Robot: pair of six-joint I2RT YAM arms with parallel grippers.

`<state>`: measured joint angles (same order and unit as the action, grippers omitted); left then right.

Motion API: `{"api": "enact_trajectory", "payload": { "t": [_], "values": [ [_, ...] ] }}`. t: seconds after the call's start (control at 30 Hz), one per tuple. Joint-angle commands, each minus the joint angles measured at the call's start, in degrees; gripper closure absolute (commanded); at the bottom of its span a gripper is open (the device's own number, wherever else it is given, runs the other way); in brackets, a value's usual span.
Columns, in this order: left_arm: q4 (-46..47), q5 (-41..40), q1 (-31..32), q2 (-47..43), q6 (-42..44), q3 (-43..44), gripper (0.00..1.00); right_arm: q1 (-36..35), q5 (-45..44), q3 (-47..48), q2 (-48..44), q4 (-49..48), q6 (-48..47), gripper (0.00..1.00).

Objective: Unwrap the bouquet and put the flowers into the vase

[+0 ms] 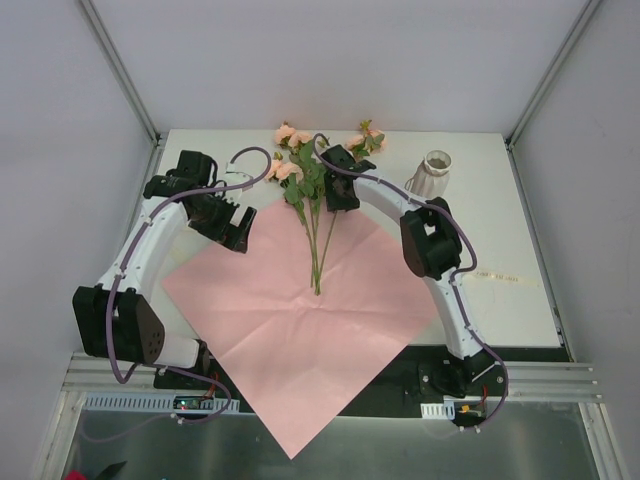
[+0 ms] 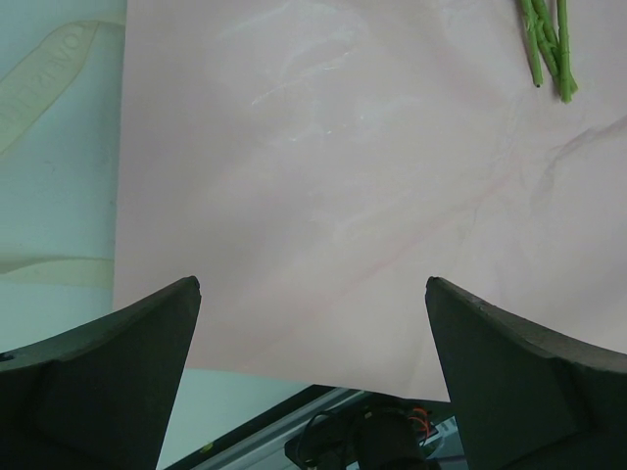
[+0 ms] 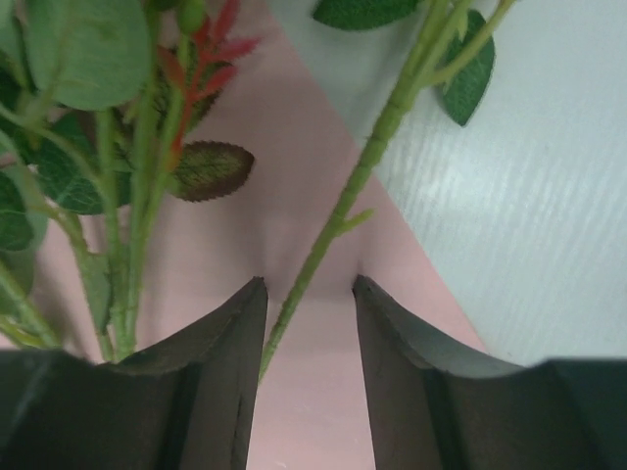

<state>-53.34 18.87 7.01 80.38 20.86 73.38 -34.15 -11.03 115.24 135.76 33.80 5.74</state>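
The bouquet lies unwrapped: its pale pink paper [image 1: 300, 320] is spread flat as a large creased square. The flowers [image 1: 305, 190] rest on it, peach blooms toward the far edge and stem ends [image 2: 549, 49] near the sheet's middle. The off-white ribbed vase [image 1: 430, 176] stands at the back right, empty. My right gripper [image 1: 342, 203] is low over the stems at the paper's far corner. In the right wrist view it [image 3: 310, 286] is partly open with one thin green stem [image 3: 343, 206] passing between the jaws, against the left finger. My left gripper [image 1: 240, 236] hovers wide open over the paper's left side [image 2: 343, 176], holding nothing.
A cream ribbon [image 2: 49, 78] lies on the table left of the paper. A strip of tape [image 1: 505, 277] is stuck to the table at the right. The paper's near corner hangs over the table's front edge [image 1: 300, 440]. Grey walls enclose both sides.
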Motion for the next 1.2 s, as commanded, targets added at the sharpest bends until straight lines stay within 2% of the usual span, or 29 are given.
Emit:
{"api": "enact_trajectory", "payload": {
  "t": [0.0, 0.4, 0.47, 0.5, 0.67, 0.8, 1.03, 1.17],
  "values": [
    [-1.94, -0.24, -0.5, -2.86, 2.69, 0.27, 0.01, -0.3, -2.15, 3.24, 0.9, 1.97, 1.29, 0.57],
    [-2.03, -1.12, -0.5, -4.35, 4.27, -0.26, 0.01, -0.57, -3.91, 1.92, 1.08, 1.62, 3.14, 0.81],
    [-1.94, -2.0, -0.59, -4.44, 4.45, -0.96, 0.01, -0.57, -4.26, 2.09, 0.64, 1.62, 4.19, 0.89],
    [-1.94, -2.26, -0.59, -4.53, 4.62, -1.14, 0.01, -0.57, -4.7, 2.09, 0.47, 1.71, 4.72, 0.98],
    [-2.03, -3.93, -0.5, -4.71, 5.59, -2.54, 0.01, -0.56, -4.88, -2.11, -5.06, -2.33, 8.67, 0.99],
    [-2.03, -4.72, -0.59, -4.88, 5.77, -2.54, 0.01, -0.48, -5.23, -10.36, -14.53, -8.04, 9.29, 0.99],
    [-2.03, -4.99, -0.59, -4.88, 5.24, -1.4, 0.01, 0.49, -2.78, -17.85, -28.43, -16.73, 6.84, 0.99],
    [-2.12, -5.07, -0.68, -5.06, 4.8, -1.31, 0.01, 1.02, -0.93, -17.24, -34.68, -20.26, 2.45, 0.99]
  ]
}}
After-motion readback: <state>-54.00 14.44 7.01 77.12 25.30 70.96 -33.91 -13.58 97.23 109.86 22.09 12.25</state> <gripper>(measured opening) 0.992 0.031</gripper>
